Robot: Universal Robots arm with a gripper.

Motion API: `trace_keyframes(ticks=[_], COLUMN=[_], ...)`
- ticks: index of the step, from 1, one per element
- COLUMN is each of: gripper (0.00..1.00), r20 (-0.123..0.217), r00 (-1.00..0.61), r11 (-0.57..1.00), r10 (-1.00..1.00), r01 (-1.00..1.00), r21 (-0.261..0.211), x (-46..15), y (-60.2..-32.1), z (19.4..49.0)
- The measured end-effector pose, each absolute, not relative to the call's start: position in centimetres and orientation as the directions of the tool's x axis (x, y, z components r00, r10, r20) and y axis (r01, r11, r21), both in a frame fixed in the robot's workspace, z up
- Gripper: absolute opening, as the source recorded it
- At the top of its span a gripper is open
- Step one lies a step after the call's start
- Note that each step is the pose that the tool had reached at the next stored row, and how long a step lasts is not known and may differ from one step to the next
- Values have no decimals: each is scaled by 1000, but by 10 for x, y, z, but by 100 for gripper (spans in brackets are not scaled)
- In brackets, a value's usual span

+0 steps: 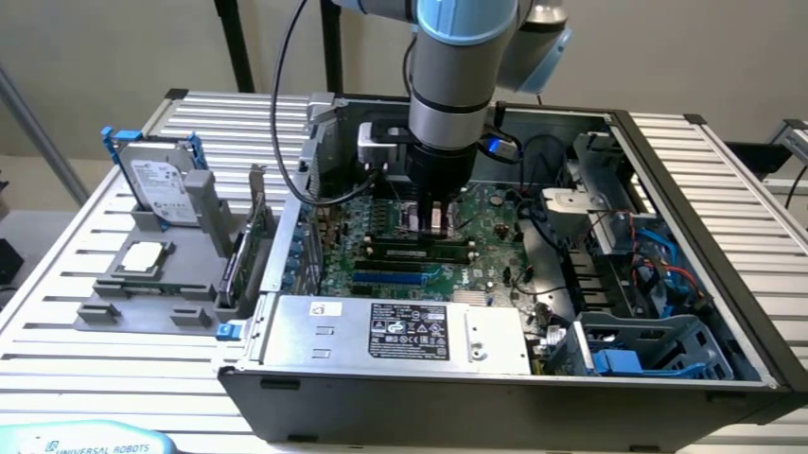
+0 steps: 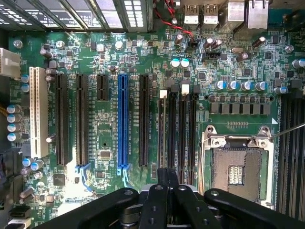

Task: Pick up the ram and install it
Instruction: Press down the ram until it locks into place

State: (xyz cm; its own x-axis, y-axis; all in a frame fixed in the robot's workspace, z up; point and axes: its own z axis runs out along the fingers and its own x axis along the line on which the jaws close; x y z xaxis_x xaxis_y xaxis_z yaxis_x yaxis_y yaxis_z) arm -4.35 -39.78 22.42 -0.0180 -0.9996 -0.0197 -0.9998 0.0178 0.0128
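The ram [image 1: 413,252], a long thin green stick with black chips, stands on edge in a slot of the motherboard [image 1: 486,213] inside the open computer case. My gripper [image 1: 436,225] hangs straight down over the board just behind the ram, shut, with nothing between its fingers. In the wrist view the gripper [image 2: 167,174] sits over one end of the row of long black memory slots [image 2: 180,129]. Whether the fingertips touch the ram I cannot tell.
A grey holder on the exterior view's left carries a hard drive in a blue frame [image 1: 165,184] and a green expansion card [image 1: 259,236]. The power supply [image 1: 404,331] fills the case's front. Cables and a drive cage [image 1: 644,345] crowd the right side. An open CPU socket [image 2: 238,164] lies beside the slots.
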Motion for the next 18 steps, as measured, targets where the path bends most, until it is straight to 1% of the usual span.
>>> trace_keyframes(ticks=[7,18], gripper=[11,11], r20=[-22,-24], r00=[-18,-18], r11=[18,18], r10=[-1000,-1000], r01=[-1000,-1000], r21=[13,13], x=[-43,-43], y=[-398,-398], z=[247,248])
